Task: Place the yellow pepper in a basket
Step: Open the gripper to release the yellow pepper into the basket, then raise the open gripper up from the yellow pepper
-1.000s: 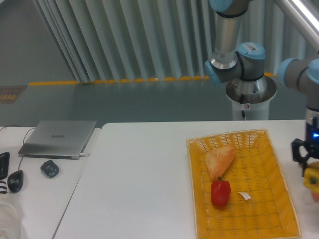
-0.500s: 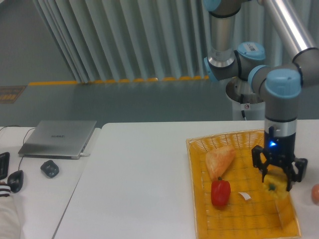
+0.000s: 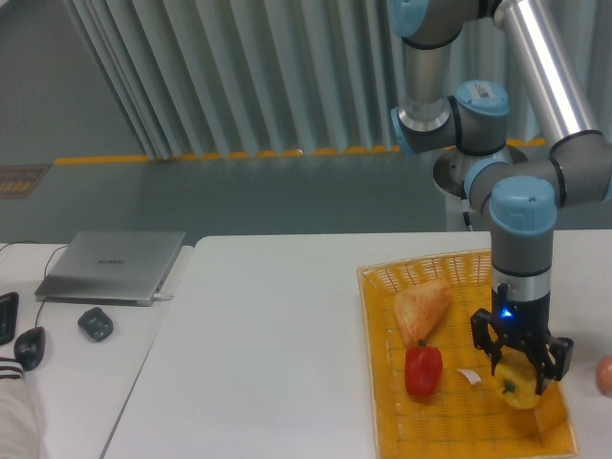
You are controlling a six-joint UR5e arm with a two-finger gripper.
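Observation:
The yellow pepper (image 3: 517, 387) hangs just over the right half of the basket (image 3: 449, 430), a wide yellow-orange wicker tray on the white table. My gripper (image 3: 517, 375) points down at a slight tilt and is shut on the pepper, its black fingers on either side of it. Whether the pepper touches the basket floor I cannot tell.
Inside the basket lie a red pepper (image 3: 424, 370), a tan triangular bread piece (image 3: 422, 308) and a small white tag (image 3: 469, 378). A reddish object (image 3: 605, 374) shows at the right edge. A laptop (image 3: 113, 265), mouse (image 3: 30, 346) and dark puck (image 3: 95, 323) sit at the left.
The arm has carried the yellow pepper from off the table's right side leftward over the basket, and since half a second ago slightly left and lower.

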